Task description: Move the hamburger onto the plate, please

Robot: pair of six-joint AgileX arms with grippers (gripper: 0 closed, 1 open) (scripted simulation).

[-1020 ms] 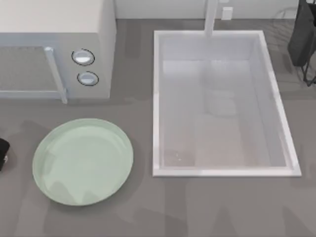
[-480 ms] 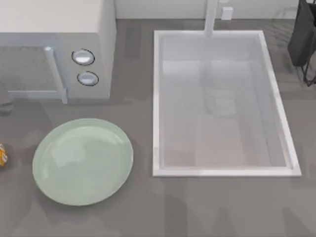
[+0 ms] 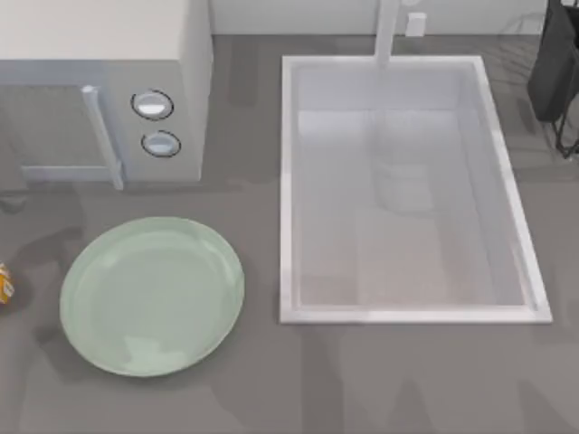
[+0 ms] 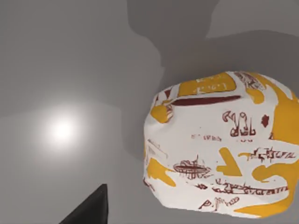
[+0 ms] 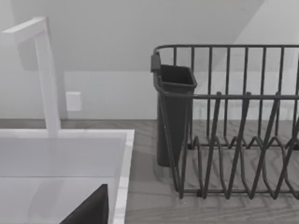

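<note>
The hamburger lies on the grey counter at the far left edge of the top view, just left of the plate and apart from it. Close up in the left wrist view, the hamburger is a white wrapped lump with orange-yellow patches and dark red print, resting on the counter. A black tip of my left gripper juts in beside it without touching it. The plate is large, round, pale mint green and holds nothing. A black tip of my right gripper hangs parked outside the top view.
A microwave stands at the back left, behind the plate. A white sink with a faucet takes up the middle and right. A black dish rack with a cutlery cup stands at the back right.
The black left gripper, which sat at the top view's left edge beside the plate, has left that view and uncovered the hamburger. The plate and the right arm have not moved.
</note>
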